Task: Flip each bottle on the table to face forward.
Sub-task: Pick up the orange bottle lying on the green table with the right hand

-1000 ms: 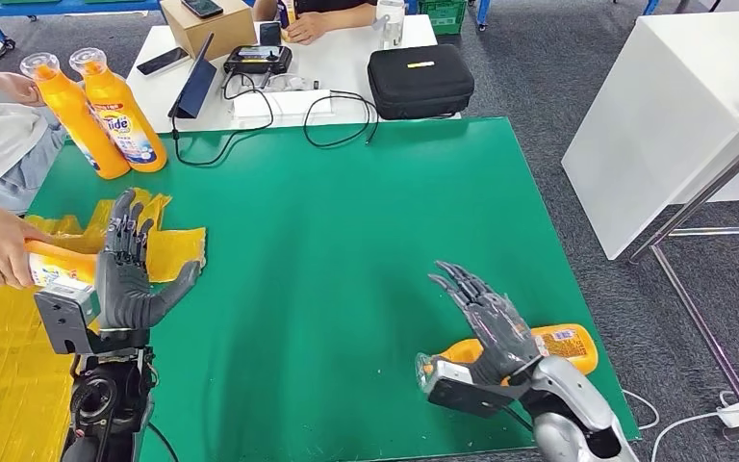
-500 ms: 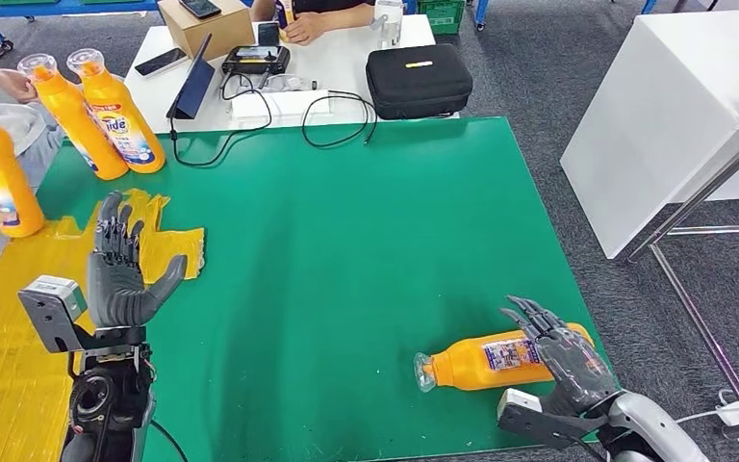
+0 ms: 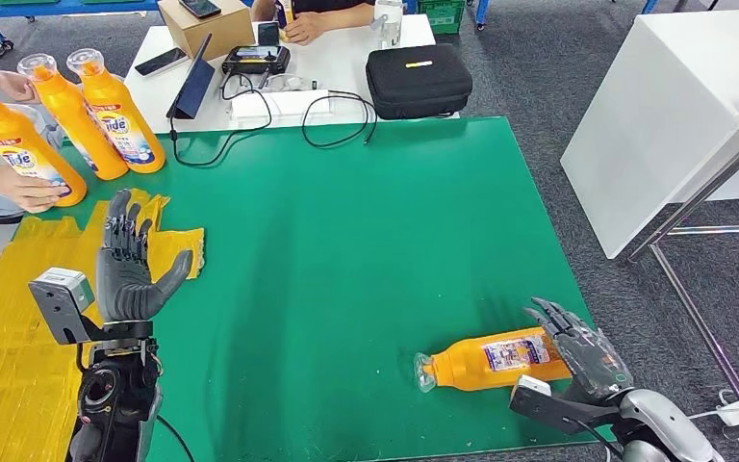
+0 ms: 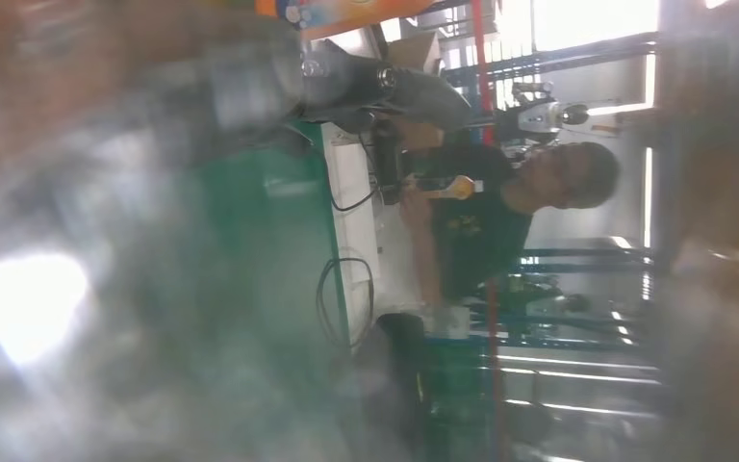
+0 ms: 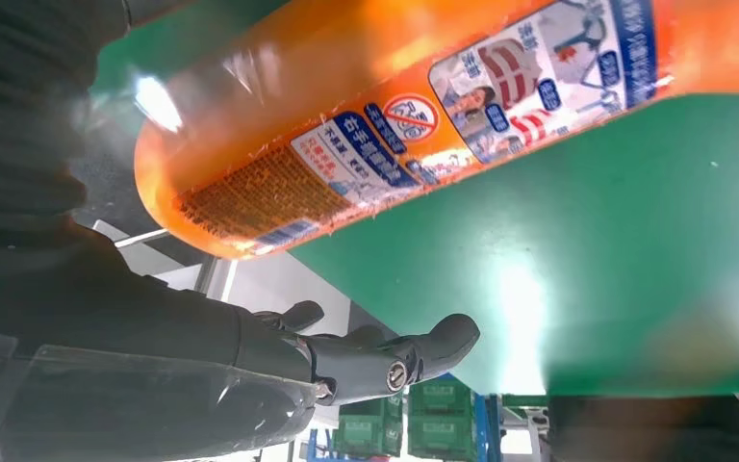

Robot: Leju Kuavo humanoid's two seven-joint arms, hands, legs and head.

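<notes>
An orange detergent bottle lies on its side near the green mat's front right, cap pointing left and back label turned up. My right hand sits at its base end with fingers spread, holding nothing. In the right wrist view the bottle lies close beside the fingers, with a gap between them. My left hand stands upright and open over a yellow cloth. Two bottles stand upright at the back left. A person's hand holds a third bottle upright beside them.
The green mat covers the table. Behind it is a white table with a black case, a tablet, cables and a cardboard box; a person sits there. A white table stands to the right. Yellow sheeting lies at the left front.
The person took the bottle from beside my left hand and stood it upright with the two at the back left. My right hand moved from over the lying bottle to its base end.
</notes>
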